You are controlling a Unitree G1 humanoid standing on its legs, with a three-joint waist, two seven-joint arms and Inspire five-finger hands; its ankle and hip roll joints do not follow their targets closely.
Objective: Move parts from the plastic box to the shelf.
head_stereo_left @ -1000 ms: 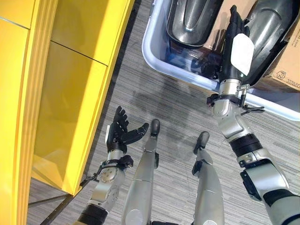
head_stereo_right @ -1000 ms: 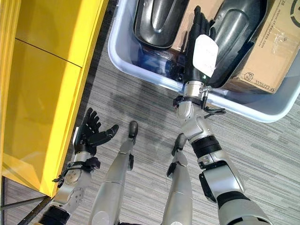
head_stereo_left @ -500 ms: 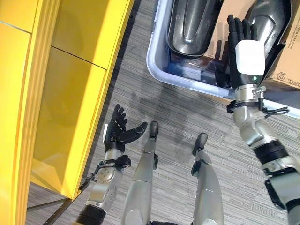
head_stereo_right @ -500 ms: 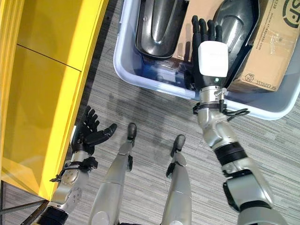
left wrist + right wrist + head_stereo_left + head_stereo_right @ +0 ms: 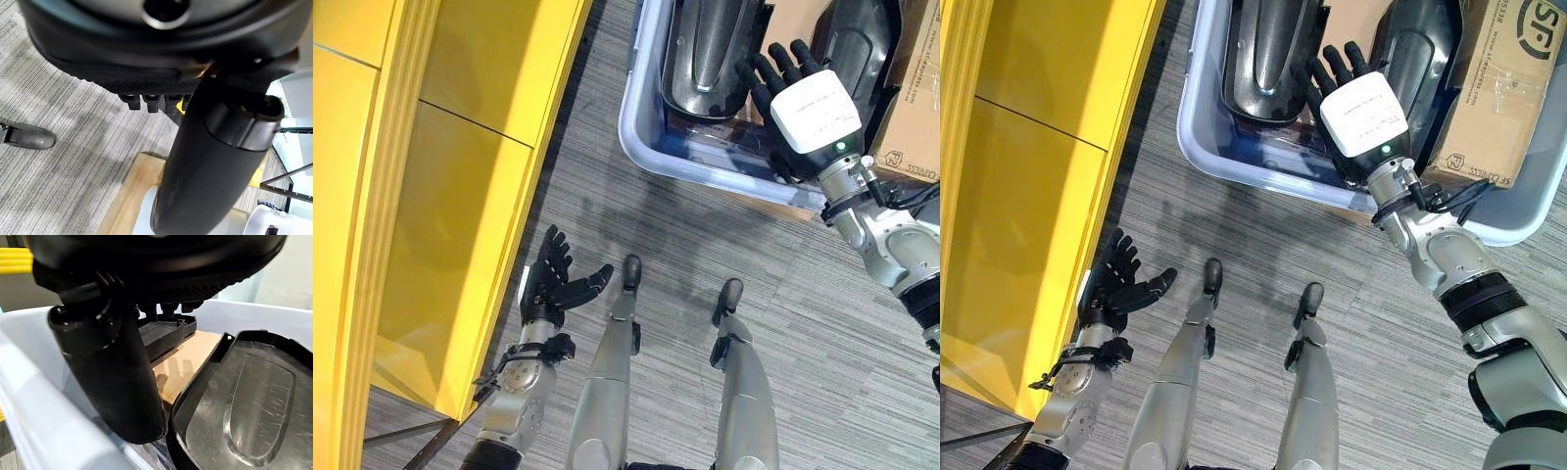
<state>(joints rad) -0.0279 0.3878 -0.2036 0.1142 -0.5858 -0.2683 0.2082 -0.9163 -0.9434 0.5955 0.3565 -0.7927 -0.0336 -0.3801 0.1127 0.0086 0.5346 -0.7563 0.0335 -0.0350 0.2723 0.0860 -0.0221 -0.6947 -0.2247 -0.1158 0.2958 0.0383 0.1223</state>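
Black moulded plastic parts lie in the pale plastic box (image 5: 641,137): one glossy shell (image 5: 710,49) on the box's left side and a second dark part (image 5: 857,44) on its right, with brown cardboard (image 5: 183,360) beneath and a cardboard carton (image 5: 1498,88) against the far right. Over the last second the right hand (image 5: 808,113) has turned its fingers leftward over the box, so that its white-backed palm now hovers between the two parts with fingers spread straight, holding nothing. This reads as lining up on the left shell, though no contact shows yet. In the right wrist view the thumb hangs just inside the box wall, beside a scratched dark part (image 5: 254,401) that looks rigid and smooth, likely slippery to pinch by its rim. The left hand (image 5: 553,284) still waits low beside the yellow shelf (image 5: 460,196), fingers relaxed and empty. No part has left the box.
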